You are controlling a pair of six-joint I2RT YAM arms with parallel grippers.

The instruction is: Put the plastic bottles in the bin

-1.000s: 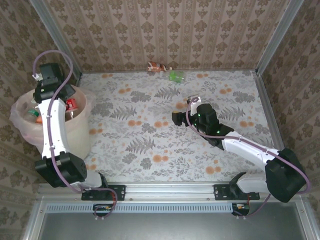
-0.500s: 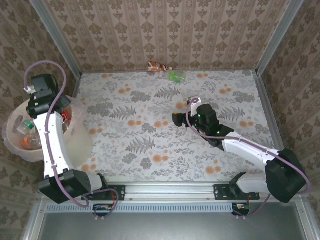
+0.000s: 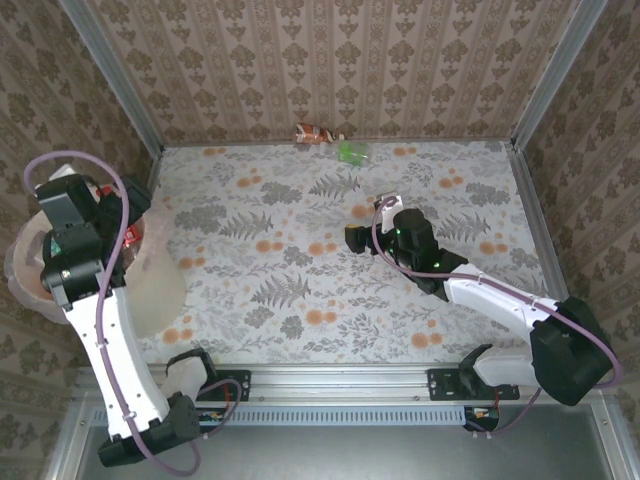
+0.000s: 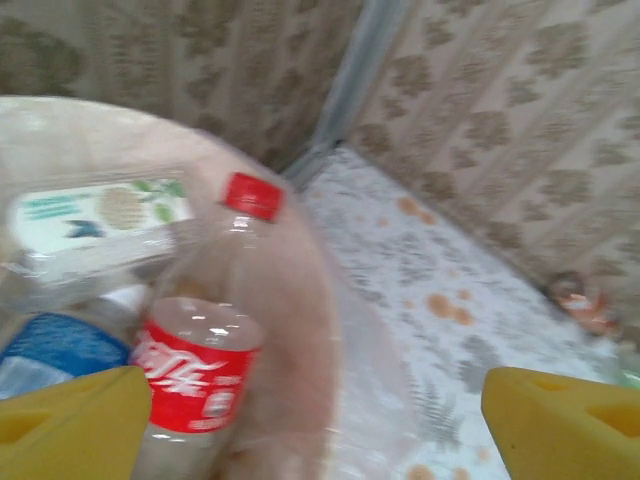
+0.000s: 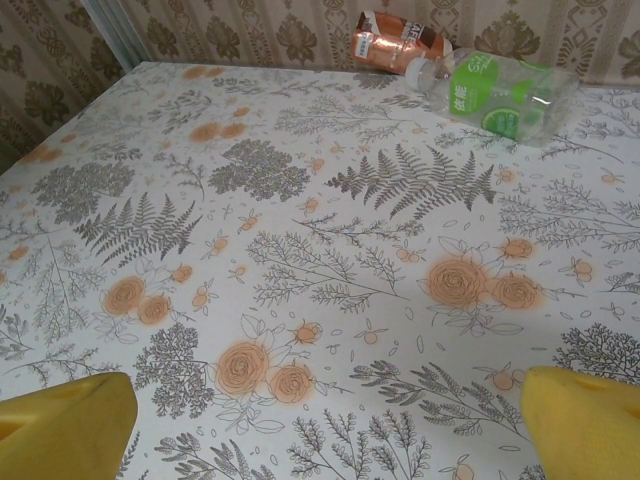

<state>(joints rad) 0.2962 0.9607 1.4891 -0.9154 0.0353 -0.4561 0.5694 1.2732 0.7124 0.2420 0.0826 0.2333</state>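
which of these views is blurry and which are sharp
Left wrist view: smeared throughout, the red-label bottle and wallpaper both soft. Right wrist view: sharp, the green-label bottle and tablecloth print crisp. Top external view: clear and evenly lit.

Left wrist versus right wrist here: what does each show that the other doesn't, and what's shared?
Left wrist: the bin holding a red-label bottle, a blue-label bottle and a white-label bottle, beyond the open left gripper. Right wrist: a green-label bottle lying on the table, beyond the open right gripper. Shared: the floral table, wallpapered walls, and a brown-label bottle by the far wall, blurred in the left wrist view.
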